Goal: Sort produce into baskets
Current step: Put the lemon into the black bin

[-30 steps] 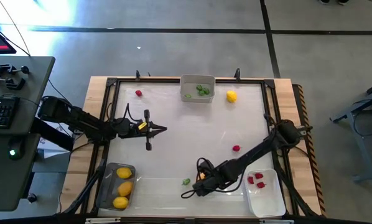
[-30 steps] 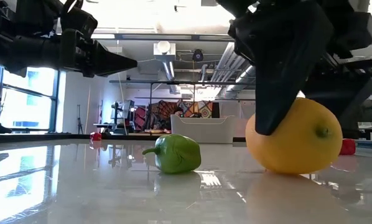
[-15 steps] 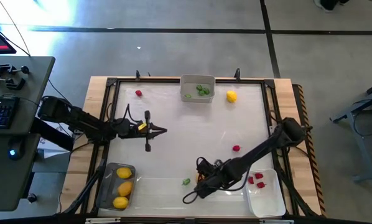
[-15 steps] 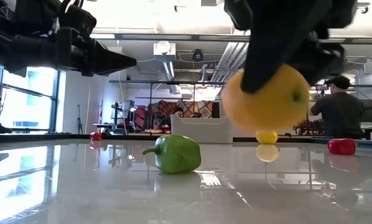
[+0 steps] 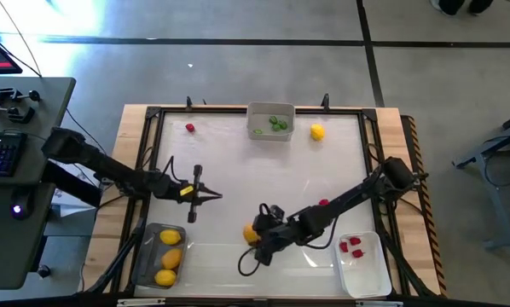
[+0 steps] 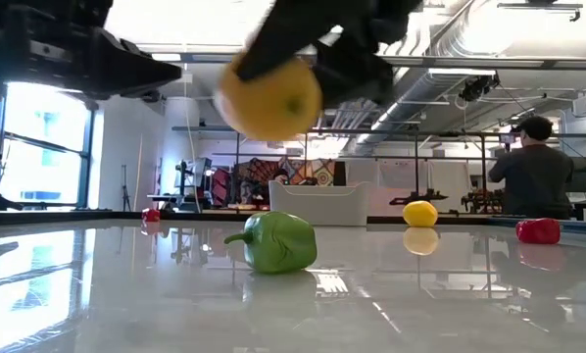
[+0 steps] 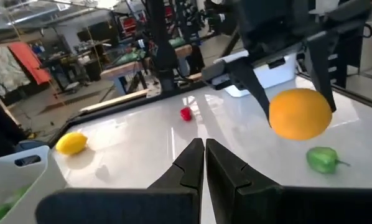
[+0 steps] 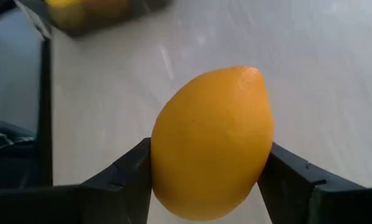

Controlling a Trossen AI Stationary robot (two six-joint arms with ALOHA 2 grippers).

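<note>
High view shows my right jaws (image 5: 253,236) now grasping the lemon (image 5: 251,234) lifted off the worktop (image 5: 263,170), moved toward the bin (image 5: 143,256) with lemons; left jaws (image 5: 211,195) stay clenched, empty.

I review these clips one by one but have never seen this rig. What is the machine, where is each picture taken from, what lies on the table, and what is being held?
Two dark robot arms work at a white table. One camera looks straight down, one sits at table-top height, and one rides on each wrist.

The right gripper holds a yellow-orange lemon between its fingers, lifted off the table. The left gripper hangs shut and empty above the table's left side.

On the table lie a green piece, two red pieces and another lemon. Three baskets stand at the edges: one with lemons, one with green pieces, one with red pieces.

A person stands in the room behind.
</note>
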